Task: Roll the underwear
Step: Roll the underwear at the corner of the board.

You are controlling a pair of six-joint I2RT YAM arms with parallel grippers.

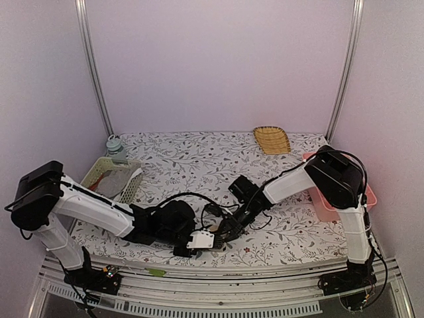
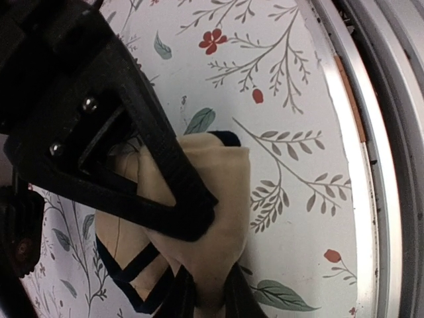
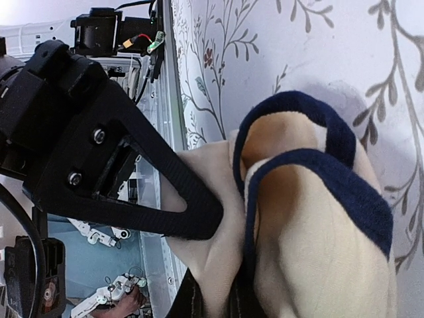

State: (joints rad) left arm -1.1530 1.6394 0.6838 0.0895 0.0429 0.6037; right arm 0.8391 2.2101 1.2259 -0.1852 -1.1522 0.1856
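1. Both sets of fingers are closed on one garment. The left fingers (image 2: 199, 225) pinch a fold of the beige cloth underwear with dark edging (image 2: 222, 179), which lies bunched directly under and just beyond their tips.
2. From the opposite side, the right fingers (image 3: 205, 222) clamp the same underwear. Its dark-edged openings loop just past their tips, with beige cloth doubled over itself.
3. Location: the two sets of fingers meet almost tip to tip on the white floral-print worktop (image 1: 199, 159), close to its near edge.
4. Reason for the hold, as a judgement: gripping from two sides holds the doubled cloth together so it can be turned over itself. The bundle looks loose, so the roll seems under way rather than finished.
5. Pale green mesh plastic basket (image 1: 132, 187), well to the left of the fingers: it holds a red piece and pale grey-white cloth, likely more garments awaiting rolling.
6. Pink plastic tray (image 1: 323, 211), well to the right of the fingers: largely hidden by the right arm, so its contents cannot be told.
7. Yellow woven shallow basket (image 1: 271, 140), far beyond the fingers at the back: nothing shows in it.
8. Small pale teal jar (image 1: 115, 146), just behind the mesh basket: its contents are not discernible.
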